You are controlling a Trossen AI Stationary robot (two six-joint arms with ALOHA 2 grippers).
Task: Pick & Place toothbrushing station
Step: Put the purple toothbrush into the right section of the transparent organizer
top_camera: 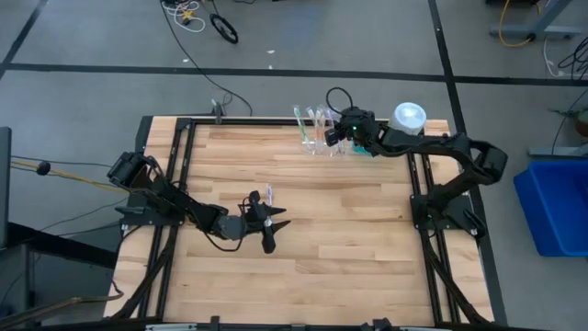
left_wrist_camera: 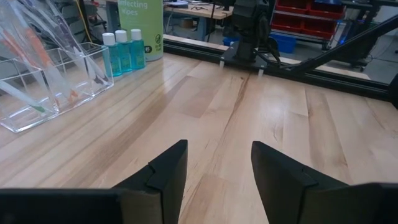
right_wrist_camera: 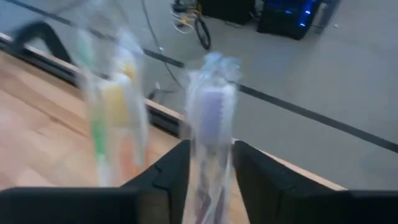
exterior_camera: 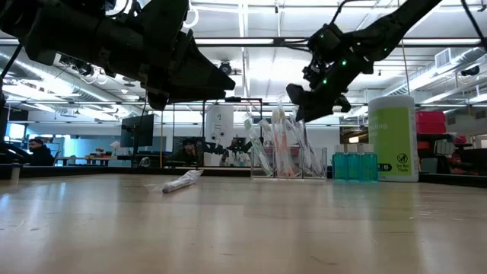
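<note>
- Toothbrushing station (top_camera: 319,135) is sitting at the table's far edge: low clear plastic rack with wrapped toothbrushes (exterior_camera: 279,141) leaning upright in its slots, showing orange and green bits in the left wrist view (left_wrist_camera: 43,81).
- Right gripper (top_camera: 336,136) is hovering right over the station's top, above the rack's right end in the low view (exterior_camera: 313,99).
- Right wrist view: its fingers (right_wrist_camera: 171,168) are sitting narrowly apart with a wrapped purple-headed toothbrush (right_wrist_camera: 210,118) between them; can't tell if they are actually clamping it.
- Just beyond the right gripper, further along its arm's side: big light-green bottle (exterior_camera: 393,137) with white cap (top_camera: 409,116), and three small white-capped bottles (exterior_camera: 351,164) sitting between it and the rack.
- Bottles are crowding the rack's right side, close beside it.
- Left gripper (top_camera: 267,221) is hanging mid-table, well apart from the station, fingers (left_wrist_camera: 165,174) part open and holding nothing.
- A small wrapped item (exterior_camera: 183,181) is lying flat on the table (top_camera: 349,248) just beside the left gripper.
- A person (exterior_camera: 38,152) is sitting in the room behind the table.
</note>
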